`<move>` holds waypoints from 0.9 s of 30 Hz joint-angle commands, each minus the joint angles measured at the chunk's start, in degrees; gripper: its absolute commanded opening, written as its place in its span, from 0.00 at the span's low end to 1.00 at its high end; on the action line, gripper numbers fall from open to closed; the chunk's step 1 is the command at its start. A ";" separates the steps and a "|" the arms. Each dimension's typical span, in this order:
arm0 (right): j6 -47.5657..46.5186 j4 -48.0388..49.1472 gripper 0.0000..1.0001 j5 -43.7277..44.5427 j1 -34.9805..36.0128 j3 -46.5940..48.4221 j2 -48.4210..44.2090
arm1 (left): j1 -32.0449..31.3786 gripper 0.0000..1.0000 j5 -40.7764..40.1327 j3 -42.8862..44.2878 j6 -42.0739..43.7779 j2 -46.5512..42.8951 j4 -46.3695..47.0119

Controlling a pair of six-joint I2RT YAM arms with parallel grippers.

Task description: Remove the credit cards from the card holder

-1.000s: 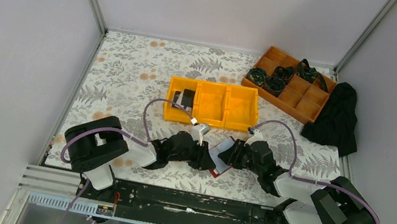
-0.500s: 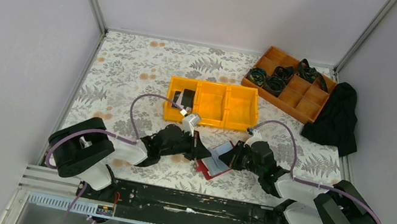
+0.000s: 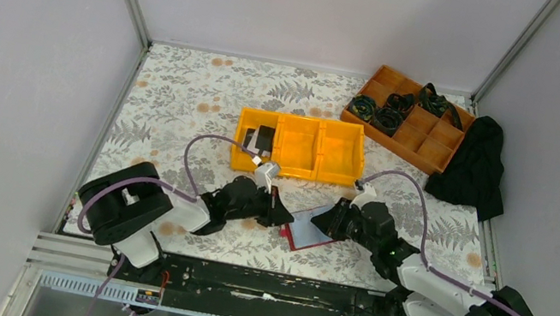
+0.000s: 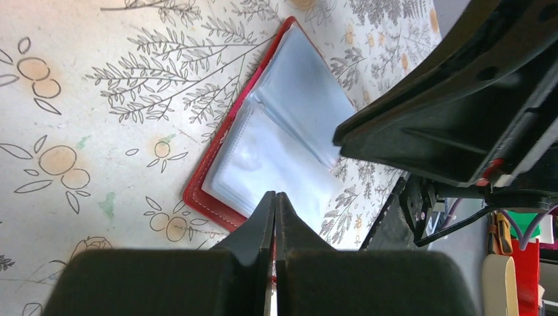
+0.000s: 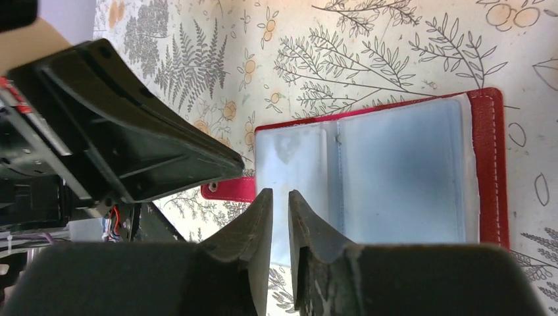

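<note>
Counter (image 3: 183,97) with a fern-and-fruit print, both arms meeting near its front edge. The flat red folding card holder (image 5: 395,178) lies open on the print between them, its blue-grey plastic sleeves facing up inside a stitched red border. From above, the arms cover part of it. The sleeves are cloudy, so their contents are hard to make out.

The left pincer (image 4: 275,197) is closed tight, with its tips over one edge of the holder; whether it nips that edge cannot be told. The right pincer (image 5: 276,197) stands narrowly apart over one sleeve page; whether a leaf sits in the gap is unclear.

Small flat credit cards (image 3: 261,137), black and grey-white, lie in the left compartment of the yellow three-compartment plastic bin (image 3: 296,172), apart from the holder. At the far right, a brown divided wooden tray (image 3: 423,138) holds black coiled items, too small to identify, beside a crumpled black cloth (image 3: 474,171).
</note>
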 commanded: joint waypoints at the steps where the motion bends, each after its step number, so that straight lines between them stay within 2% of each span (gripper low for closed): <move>1: -1.30 -3.85 0.23 2.75 0.43 -0.20 -4.58 | 0.23 0.01 1.83 1.53 -0.49 2.47 5.41; 5: -2.25 -5.41 0.27 2.04 0.46 0.02 -6.31 | 0.23 0.02 2.56 2.18 -0.78 3.70 5.94; 11: -2.73 -4.52 0.37 1.02 0.46 -0.02 -1.82 | 0.23 0.05 4.47 2.48 -2.27 4.73 7.52; 13: -1.98 -4.63 0.38 2.95 0.38 -0.19 -1.56 | 0.23 0.11 6.34 1.54 -4.27 4.97 10.15; 17: -1.92 -14.01 0.36 10.48 -0.19 2.33 -6.03 | -0.08 0.15 7.17 -3.08 -7.82 4.63 17.95; 18: -1.94 -16.62 0.38 12.01 -0.27 3.43 -7.67 | -0.20 0.15 6.73 -3.92 -7.75 4.37 17.93; 20: -2.19 -21.76 0.58 16.52 -0.53 5.45 -9.94 | -0.94 0.19 5.59 -5.47 -7.68 4.45 17.92; 22: -3.92 -25.27 0.66 19.86 -1.31 7.16 -10.11 | -1.83 0.22 5.84 -5.92 -8.17 6.36 18.63; 27: -6.06 -28.68 0.68 19.00 -3.19 10.29 -4.01 | -4.13 0.22 7.45 -8.13 -12.64 16.00 31.88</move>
